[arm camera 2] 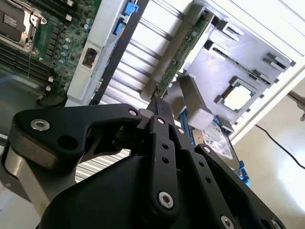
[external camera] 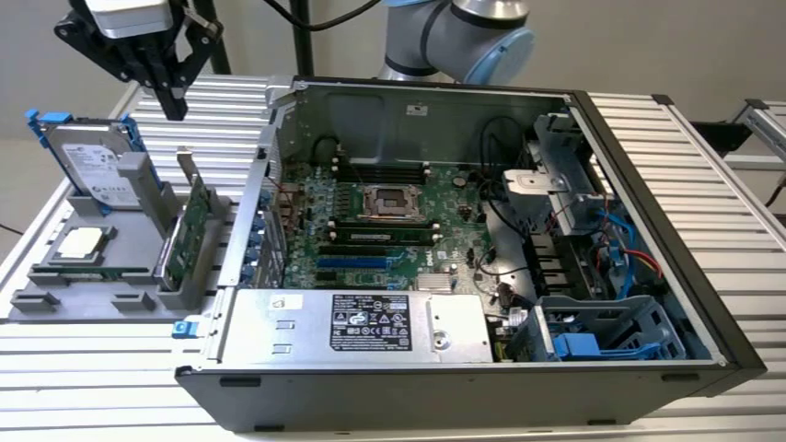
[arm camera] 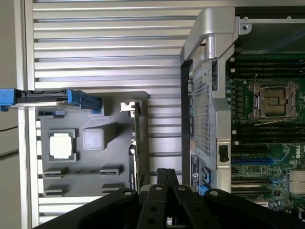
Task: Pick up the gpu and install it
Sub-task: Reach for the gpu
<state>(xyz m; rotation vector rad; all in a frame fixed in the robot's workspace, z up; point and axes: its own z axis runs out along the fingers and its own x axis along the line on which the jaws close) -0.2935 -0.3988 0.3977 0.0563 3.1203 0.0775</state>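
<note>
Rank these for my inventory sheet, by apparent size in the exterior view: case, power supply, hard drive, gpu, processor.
1. case
2. power supply
3. hard drive and gpu: unsure, since the gpu stands nearly edge-on
4. processor

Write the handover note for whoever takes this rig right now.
The black gripper is shut, empty, raised above the grey plastic parts holder.
The thin green-and-black gpu card with silver metal bracket stands on edge in that holder, untouched, beside the open black computer case.
Done: nothing yet.
Left: pick-up and installation.
</note>
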